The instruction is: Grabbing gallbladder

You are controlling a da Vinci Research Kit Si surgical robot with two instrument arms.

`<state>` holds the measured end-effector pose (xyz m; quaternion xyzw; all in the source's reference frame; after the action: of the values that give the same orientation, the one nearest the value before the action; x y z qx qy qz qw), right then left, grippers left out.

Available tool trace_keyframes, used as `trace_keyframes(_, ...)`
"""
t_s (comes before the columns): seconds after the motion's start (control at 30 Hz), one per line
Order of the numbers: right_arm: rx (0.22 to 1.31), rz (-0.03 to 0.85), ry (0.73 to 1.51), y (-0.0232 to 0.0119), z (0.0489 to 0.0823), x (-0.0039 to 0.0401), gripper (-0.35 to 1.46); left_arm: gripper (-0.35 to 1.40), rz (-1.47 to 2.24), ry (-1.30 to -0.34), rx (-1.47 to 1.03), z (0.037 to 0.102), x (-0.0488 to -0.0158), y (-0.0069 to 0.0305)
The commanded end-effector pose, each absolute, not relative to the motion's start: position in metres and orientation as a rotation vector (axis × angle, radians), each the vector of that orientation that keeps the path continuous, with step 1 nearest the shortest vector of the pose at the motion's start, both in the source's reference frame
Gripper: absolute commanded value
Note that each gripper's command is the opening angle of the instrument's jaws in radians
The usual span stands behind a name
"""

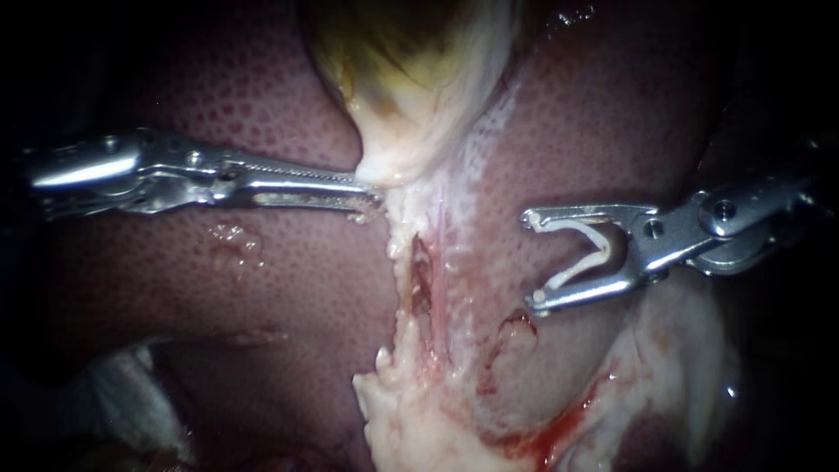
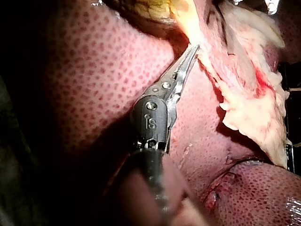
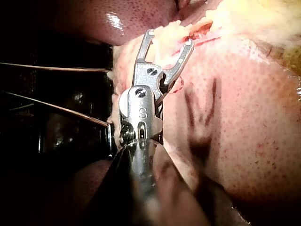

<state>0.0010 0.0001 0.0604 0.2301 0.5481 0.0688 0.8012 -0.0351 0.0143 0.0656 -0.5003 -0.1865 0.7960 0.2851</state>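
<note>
The gallbladder (image 1: 411,79) hangs down from 12 o'clock in the endoscope view. It is yellow-green up high and pale at its narrow lower end, near the middle. The dark red, dotted liver (image 1: 262,96) lies all around it.

The left tool (image 1: 374,197) comes in from 9 o'clock, and its long thin tip is right against the pale lower end of the gallbladder. I cannot tell if it is pinching that bit or only touching it. I think it goes for the narrow end because that part is thin enough to grab. The fat part up top looks too round to hold.

The right tool (image 1: 535,260) comes in from 3 o'clock and waits over the liver, well apart from the gallbladder. Its jaws stand wide apart and hold a white clip (image 1: 597,249), which touches both jaws. I think it stays to the side so it is out of the way.

A ragged pale strip (image 1: 419,411) runs from the gallbladder's end down to 6 o'clock, with a little blood by it. A hard pull could tear that soft part.
</note>
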Motion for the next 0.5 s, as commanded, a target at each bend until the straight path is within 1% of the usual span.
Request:
trace_keyframes(0.03,0.493,0.148,1.175,0.0001,0.0605,0.0010,0.60,-0.35,2.126,-0.497,-1.335,0.0652,-0.0346,0.0146)
trace_keyframes(0.2,0.493,0.149,1.175,0.0002,0.0605,0.0011,0.60,-0.35,2.097,-0.482,-1.339,0.0630,-0.0328,0.0160)
trace_keyframes(0.5,0.496,0.154,1.174,0.0002,0.0605,0.0011,0.60,-0.35,2.099,-0.464,-1.352,0.0621,-0.0321,0.0167)
